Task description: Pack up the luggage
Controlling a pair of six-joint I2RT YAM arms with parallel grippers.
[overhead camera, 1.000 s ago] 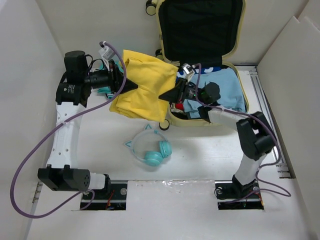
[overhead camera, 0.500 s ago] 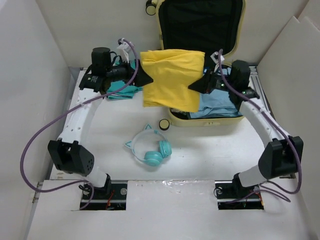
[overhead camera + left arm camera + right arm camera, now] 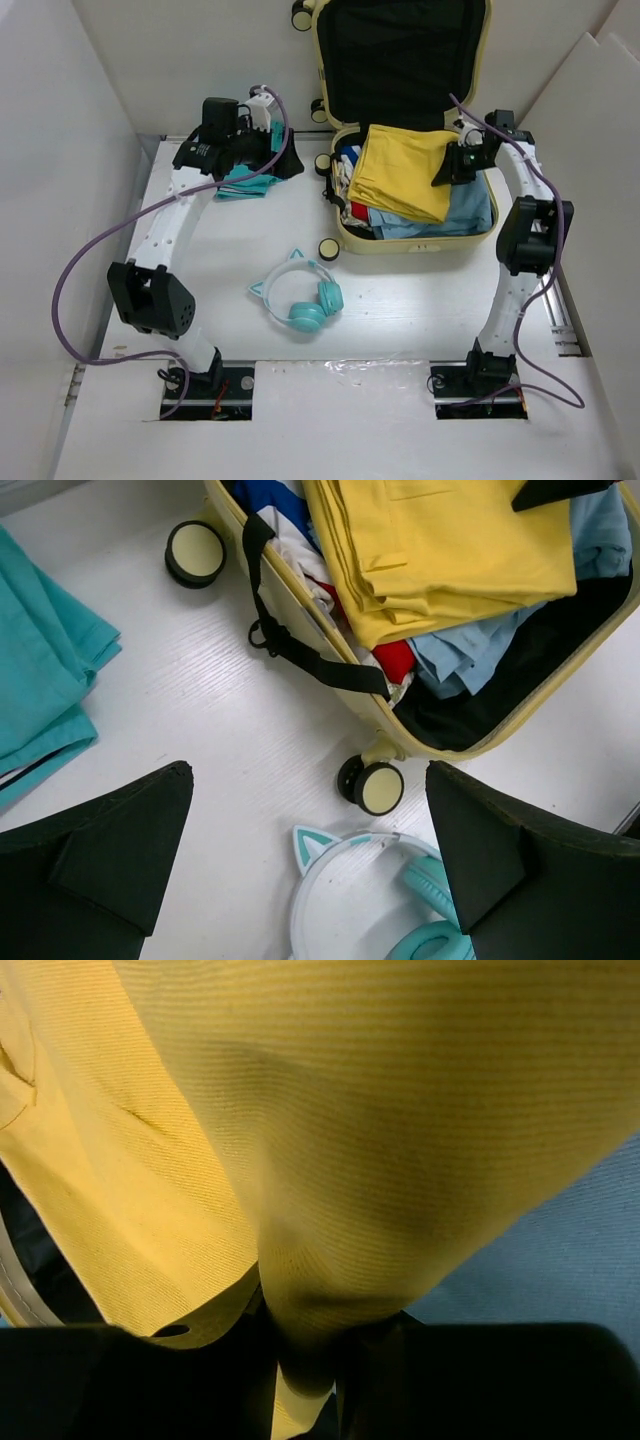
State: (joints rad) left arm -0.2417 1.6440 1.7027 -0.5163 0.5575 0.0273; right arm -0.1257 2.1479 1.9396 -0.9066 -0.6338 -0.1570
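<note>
The luggage (image 3: 400, 246) was seen lying open at the far middle of the counter (image 3: 420, 300), its lid raised against the far wall. A folded yellow garment (image 3: 400, 175) was laid inside it, on top of pale-blue clothes (image 3: 470, 210). The right tool (image 3: 443, 172) was held at the garment's right edge, closed on a fold of the yellow fabric, which was shown pinched between its fingers in the right wrist view. The left tool (image 3: 288, 165) was held spread wide, with nothing in it, above the counter just left of the luggage and beside a teal cloth (image 3: 238, 183). A black strap (image 3: 300, 650) was draped over the luggage's left rim, and a cream-faced wheel (image 3: 372, 786) was seen at its near-left corner. Teal cat-ear headphones (image 3: 305, 305) were found on the counter near that corner, apart from the luggage.
</note>
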